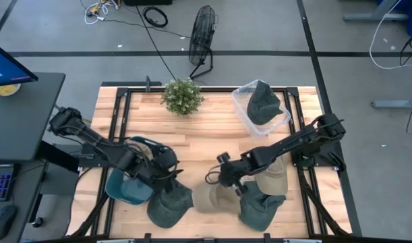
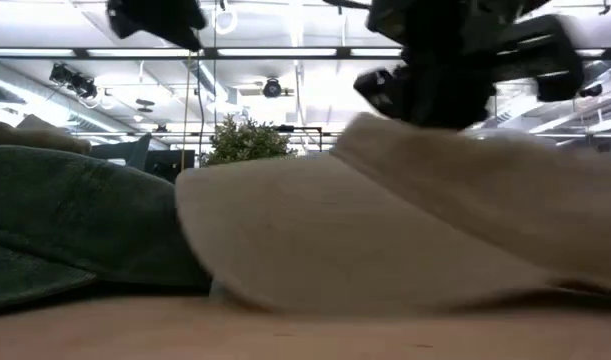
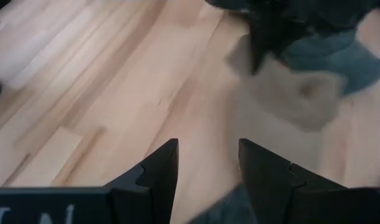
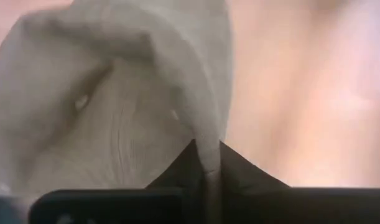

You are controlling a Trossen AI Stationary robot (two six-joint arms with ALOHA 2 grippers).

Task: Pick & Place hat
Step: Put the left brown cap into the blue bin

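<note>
Down at the front edge of the wooden table [image 1: 206,128], soft cloth hats lie in a floppy heap. The right gripper [image 4: 208,163] has its two dark fingers pressed together on the thin rim of the tan hat [image 4: 115,93], which sits in the middle of the front row. That hat looks soft and a bit wrinkly, with a round top and a curved brim. Dark green hats [image 1: 170,206] lie on both sides of it. Just beside them the left gripper [image 3: 208,163] hangs over bare wood with its fingers spread and nothing between them, next to a blue tub [image 1: 128,189]. Farther back, a clear plastic bin [image 1: 241,101] already holds one green hat [image 1: 263,102], so one looks put away and several are left. A small bushy plant [image 1: 182,96] stands near the bin.
</note>
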